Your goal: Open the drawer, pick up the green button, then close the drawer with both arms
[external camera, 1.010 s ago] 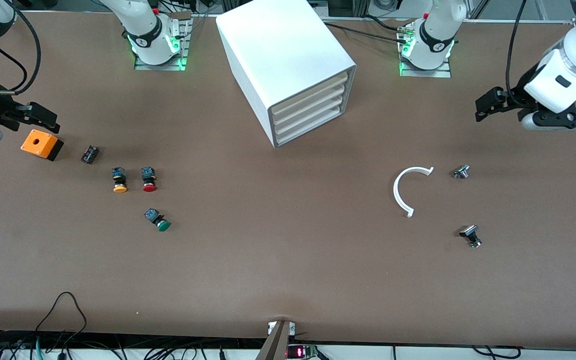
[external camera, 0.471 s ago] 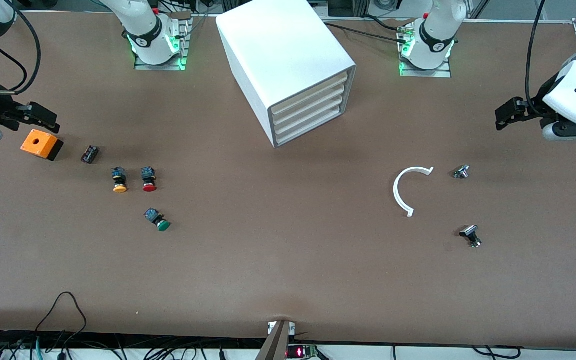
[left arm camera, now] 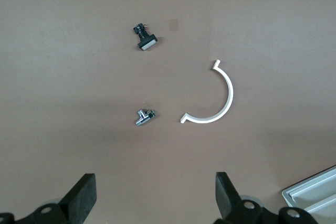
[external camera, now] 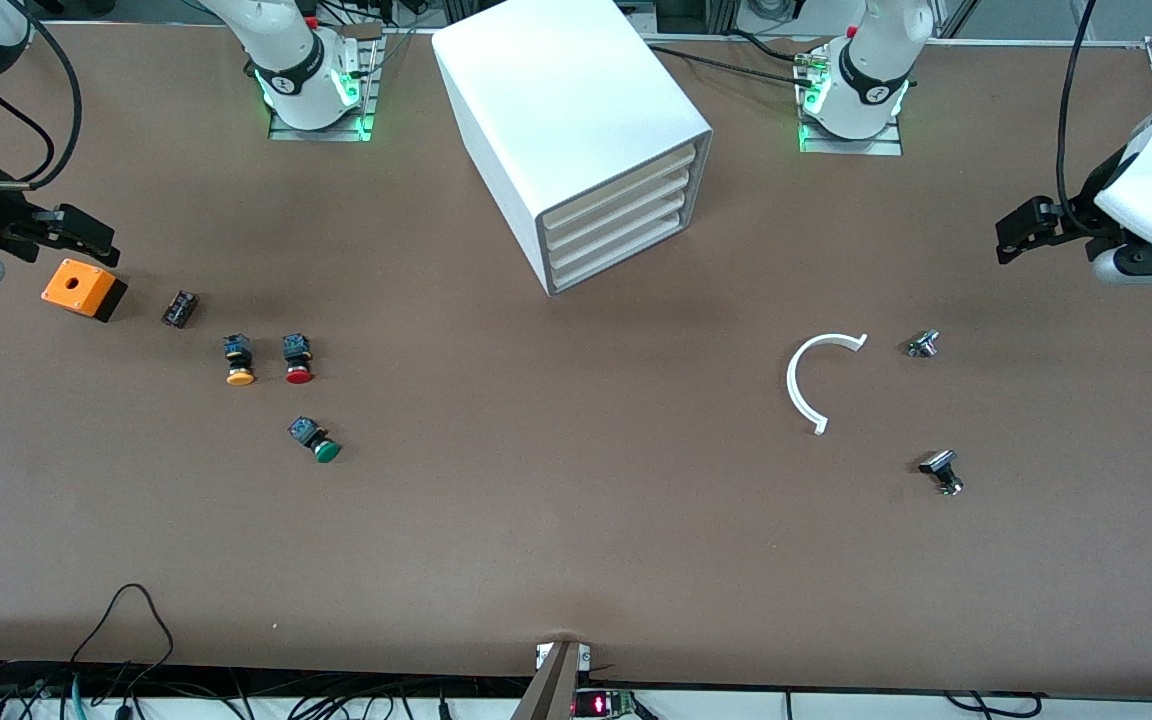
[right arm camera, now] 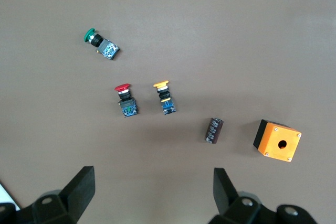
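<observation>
The white cabinet (external camera: 556, 100) stands between the two arm bases. Its bottommost drawer (external camera: 618, 258) is shut, flush with the three above it. The green-capped button (external camera: 321, 445) lies on its side on the table toward the right arm's end; it also shows in the right wrist view (right arm camera: 100, 43). My right gripper (external camera: 86, 238) hangs open and empty over the table beside the orange box, its fingertips wide apart in its wrist view (right arm camera: 155, 190). My left gripper (external camera: 1021, 225) hangs open and empty over the left arm's end of the table, also shown in its wrist view (left arm camera: 156, 192).
A yellow-capped button (external camera: 239, 362), a red-capped button (external camera: 297, 360), a small black part (external camera: 179, 308) and an orange box (external camera: 83, 288) lie near the green button. A white curved piece (external camera: 850, 342) and two small metal parts (external camera: 923, 343) (external camera: 942, 472) lie toward the left arm's end.
My left arm has drawn its gripper away from the cabinet toward the left arm's end of the table. The right arm has not moved.
</observation>
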You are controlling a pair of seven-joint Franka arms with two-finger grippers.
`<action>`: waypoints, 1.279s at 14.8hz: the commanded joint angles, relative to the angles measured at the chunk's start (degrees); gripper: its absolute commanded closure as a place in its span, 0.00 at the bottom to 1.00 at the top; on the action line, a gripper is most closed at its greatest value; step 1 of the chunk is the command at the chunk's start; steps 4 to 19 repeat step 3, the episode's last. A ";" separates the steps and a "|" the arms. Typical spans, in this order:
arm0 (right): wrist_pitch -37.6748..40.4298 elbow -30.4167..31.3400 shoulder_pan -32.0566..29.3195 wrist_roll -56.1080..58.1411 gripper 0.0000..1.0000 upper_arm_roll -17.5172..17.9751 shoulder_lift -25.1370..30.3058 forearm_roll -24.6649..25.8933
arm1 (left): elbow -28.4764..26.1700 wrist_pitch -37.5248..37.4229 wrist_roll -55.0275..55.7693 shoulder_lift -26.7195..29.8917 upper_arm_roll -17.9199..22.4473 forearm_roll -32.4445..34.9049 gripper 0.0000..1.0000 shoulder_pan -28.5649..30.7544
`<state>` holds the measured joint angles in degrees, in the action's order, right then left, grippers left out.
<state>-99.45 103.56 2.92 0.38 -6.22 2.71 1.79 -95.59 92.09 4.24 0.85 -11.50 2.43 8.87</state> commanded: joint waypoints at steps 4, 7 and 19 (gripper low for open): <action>0.40 -0.20 -0.55 0.24 0.00 0.24 0.11 0.24 | 2.07 -0.77 -0.46 -0.94 -0.89 0.47 0.00 0.36; 0.40 -0.20 -0.55 0.24 0.00 0.24 0.11 0.24 | 2.07 -0.77 -0.46 -0.94 -0.89 0.47 0.00 0.36; 0.40 -0.20 -0.55 0.24 0.00 0.24 0.11 0.24 | 2.07 -0.77 -0.46 -0.94 -0.89 0.47 0.00 0.36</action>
